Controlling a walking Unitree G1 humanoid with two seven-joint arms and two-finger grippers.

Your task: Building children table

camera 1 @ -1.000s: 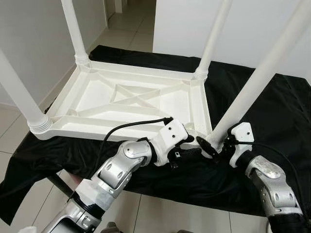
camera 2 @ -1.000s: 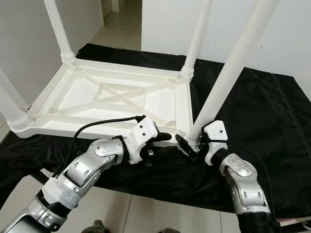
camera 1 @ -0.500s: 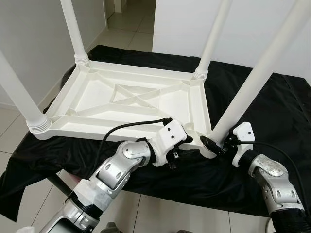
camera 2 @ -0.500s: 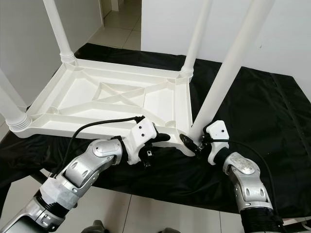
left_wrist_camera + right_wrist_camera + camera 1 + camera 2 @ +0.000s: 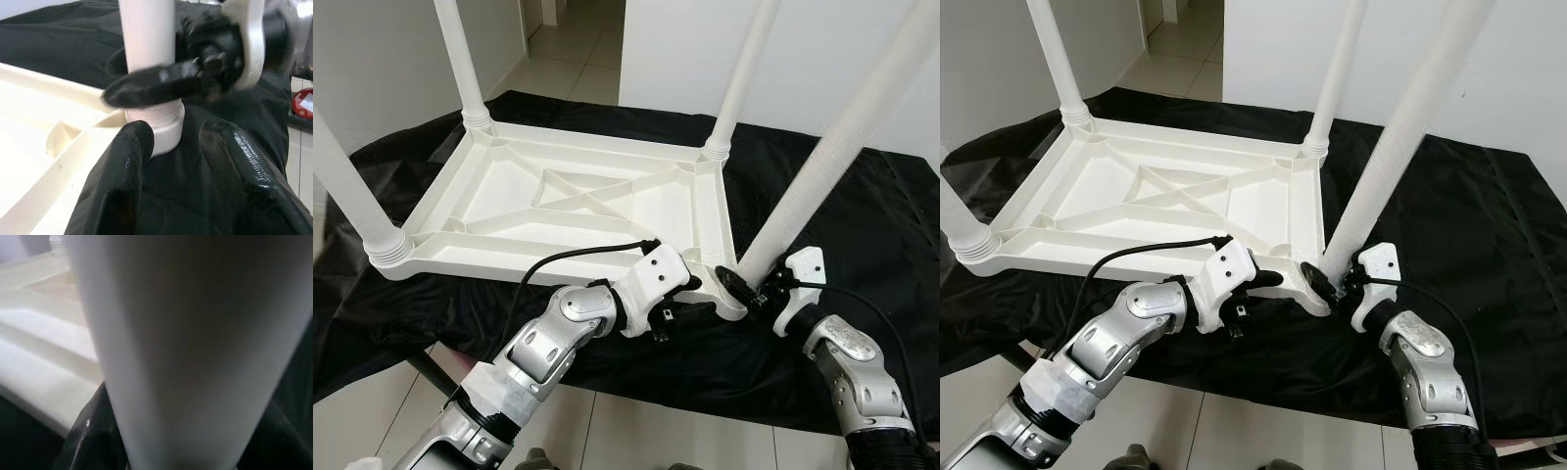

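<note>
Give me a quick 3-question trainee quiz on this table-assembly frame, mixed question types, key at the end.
1. True or false: the white tabletop lies underside up on the black cloth.
2. Which gripper is shut on the near right leg close to its base?
A. left gripper
B. right gripper
3. Fill in: the left gripper sits at the tabletop's near ____ corner, beside that leg's socket.

Key: 1 true; 2 B; 3 right
</note>
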